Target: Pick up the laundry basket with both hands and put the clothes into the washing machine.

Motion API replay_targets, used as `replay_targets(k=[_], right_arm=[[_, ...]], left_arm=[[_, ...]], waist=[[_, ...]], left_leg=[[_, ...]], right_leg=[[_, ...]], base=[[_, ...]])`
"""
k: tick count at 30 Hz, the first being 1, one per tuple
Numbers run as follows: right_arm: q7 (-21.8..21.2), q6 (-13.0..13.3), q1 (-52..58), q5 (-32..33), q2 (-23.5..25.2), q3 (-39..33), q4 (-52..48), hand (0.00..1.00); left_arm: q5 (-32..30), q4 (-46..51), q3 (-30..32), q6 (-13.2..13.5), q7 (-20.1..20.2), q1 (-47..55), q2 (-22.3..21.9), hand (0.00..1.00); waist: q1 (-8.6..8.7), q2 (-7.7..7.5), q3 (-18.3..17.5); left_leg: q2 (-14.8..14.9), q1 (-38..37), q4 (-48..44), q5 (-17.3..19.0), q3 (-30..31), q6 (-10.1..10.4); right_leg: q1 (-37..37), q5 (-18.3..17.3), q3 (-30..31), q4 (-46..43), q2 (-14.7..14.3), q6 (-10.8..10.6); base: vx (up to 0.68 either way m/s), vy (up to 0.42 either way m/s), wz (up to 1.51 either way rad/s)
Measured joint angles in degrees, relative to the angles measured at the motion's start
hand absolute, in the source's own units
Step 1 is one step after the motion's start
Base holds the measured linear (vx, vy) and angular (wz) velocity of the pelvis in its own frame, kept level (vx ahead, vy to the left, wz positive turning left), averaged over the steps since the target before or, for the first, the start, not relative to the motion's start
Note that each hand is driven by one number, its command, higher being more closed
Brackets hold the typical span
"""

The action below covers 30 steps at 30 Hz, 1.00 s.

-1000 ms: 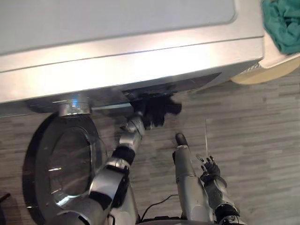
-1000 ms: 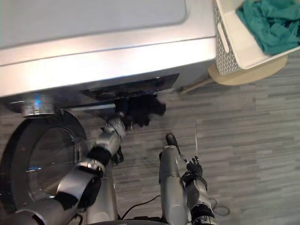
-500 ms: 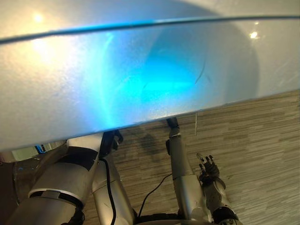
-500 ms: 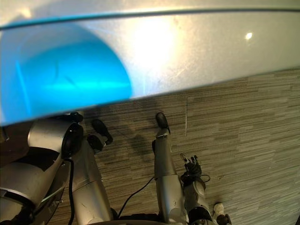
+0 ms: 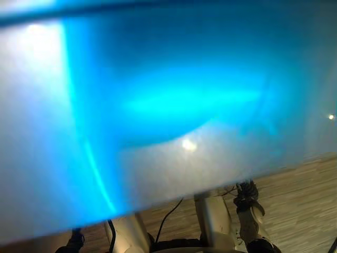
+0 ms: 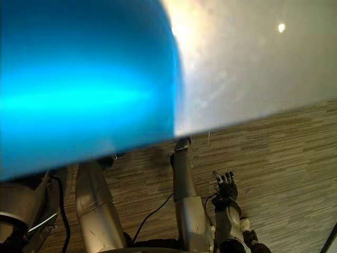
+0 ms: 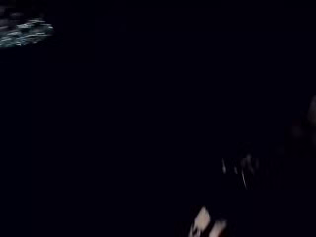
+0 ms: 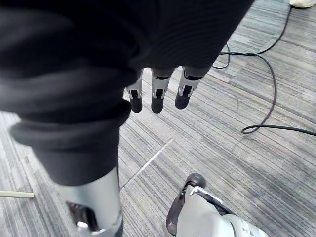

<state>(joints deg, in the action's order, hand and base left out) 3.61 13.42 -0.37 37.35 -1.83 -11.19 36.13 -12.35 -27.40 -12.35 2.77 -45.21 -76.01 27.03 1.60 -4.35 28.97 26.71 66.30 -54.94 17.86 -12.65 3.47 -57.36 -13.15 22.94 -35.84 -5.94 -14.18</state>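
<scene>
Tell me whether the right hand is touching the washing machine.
Apart. The right eye view shows the right hand hanging open over the floor, with bare floor between it and the washing machine.

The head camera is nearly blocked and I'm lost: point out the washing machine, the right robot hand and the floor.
washing machine (image 6: 253,63), right eye view, on its silver panel.
right robot hand (image 6: 226,187), right eye view, on the middle of the hand.
floor (image 6: 284,158), right eye view, on bare striped flooring.
</scene>
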Motion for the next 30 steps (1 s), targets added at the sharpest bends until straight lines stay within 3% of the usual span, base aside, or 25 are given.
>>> replay_targets(k=[2,4,7,12,17,21,22,24,27,30], right_arm=[[-0.04,0.57,0.00,1.17,-0.91,1.70,0.06,0.00],[-0.12,0.59,0.00,2.68,-0.97,1.95,0.12,0.00],[-0.25,0.08,0.00,3.24,-1.00,2.14,1.00,0.00],[-0.98,-1.84,0.01,3.55,-0.95,2.09,3.75,0.00],[-1.39,-4.84,0.02,3.55,-0.75,1.54,6.03,0.00],[-1.50,-6.13,0.02,3.56,-0.10,1.53,6.27,0.00],[-1.36,-6.29,0.01,3.55,0.32,1.53,6.29,0.00],[-1.16,-6.58,-0.03,3.53,0.83,1.54,6.36,0.00],[-0.76,-7.01,-0.51,2.61,0.92,1.59,6.66,0.00],[-0.66,-7.21,-0.51,1.40,0.63,1.69,7.83,0.00]], left_arm=[[-8.62,-0.30,-2.07,-3.83,0.74,-0.03,0.41,0.00],[-10.85,-2.68,-3.16,-4.65,1.98,-0.89,0.38,0.00],[-9.66,-8.92,-5.29,-5.08,6.99,-2.66,0.07,0.00],[-0.56,-19.17,-6.16,-5.01,16.51,-5.74,-0.09,0.00],[4.40,-27.72,-6.00,-4.67,27.14,-7.47,-0.10,0.00],[23.46,-34.23,-5.04,-4.15,32.80,-7.02,-1.83,0.00],[31.25,-33.95,-2.95,-4.00,34.45,-5.88,-2.62,0.00],[39.69,-31.88,2.80,-2.49,35.17,-1.22,-5.06,0.00],[41.94,-27.79,11.92,-0.99,35.23,9.78,-9.39,0.00],[35.44,-27.17,16.11,-0.95,35.22,23.20,-14.63,0.00]], waist=[[-0.20,0.00,0.00],[-0.46,0.00,0.00],[-0.93,-0.01,-0.01],[-0.89,-0.02,-0.01],[-0.44,-0.02,-0.01],[-0.59,-0.01,-0.03],[-0.72,0.00,-0.04],[-0.50,0.02,-0.05],[0.19,0.03,-0.09],[0.72,0.02,-0.18]], left_leg=[[0.19,-0.04,-0.02,0.00,0.02,0.00],[0.23,-0.17,0.01,0.00,0.00,0.00],[0.23,-0.53,-0.04,-0.01,-0.07,-0.01],[0.25,-0.49,-0.10,-0.35,-0.11,-0.54],[0.23,-0.45,-0.06,-0.59,-0.07,-0.90],[0.13,-1.29,0.12,-0.87,-0.15,-0.89],[-0.01,-1.92,0.45,-1.01,-0.16,-0.86],[-0.82,-3.81,1.42,-1.37,-0.15,-0.66],[-2.11,-8.33,4.01,-2.17,-0.99,-0.55],[-4.93,-16.03,8.52,-3.64,-1.72,-0.04]], right_leg=[[0.00,0.00,-0.61,-0.14,0.02,0.00],[0.01,0.00,-0.73,-0.25,0.01,0.00],[0.04,0.01,-0.77,-0.91,-0.03,0.01],[0.07,0.30,-0.83,-0.99,-0.05,0.35],[0.08,0.66,-0.82,-1.20,-0.07,0.28],[0.33,0.65,-0.80,-2.06,-0.10,0.28],[0.79,0.64,-0.79,-2.08,-0.05,0.30],[2.21,0.57,-0.79,-2.15,0.40,0.39],[5.63,0.12,-0.93,-2.02,1.66,0.88],[11.66,-1.07,-1.68,-1.78,4.12,1.68]], base=[[0.07,-0.019,0.01],[0.06,-0.017,0.01],[0.04,-0.018,0.01],[0.01,-0.003,0.00],[0.00,0.000,0.00],[0.04,-0.013,0.03],[0.05,-0.016,0.07],[0.05,-0.015,0.16],[0.05,-0.031,0.30],[0.06,-0.067,0.48]])
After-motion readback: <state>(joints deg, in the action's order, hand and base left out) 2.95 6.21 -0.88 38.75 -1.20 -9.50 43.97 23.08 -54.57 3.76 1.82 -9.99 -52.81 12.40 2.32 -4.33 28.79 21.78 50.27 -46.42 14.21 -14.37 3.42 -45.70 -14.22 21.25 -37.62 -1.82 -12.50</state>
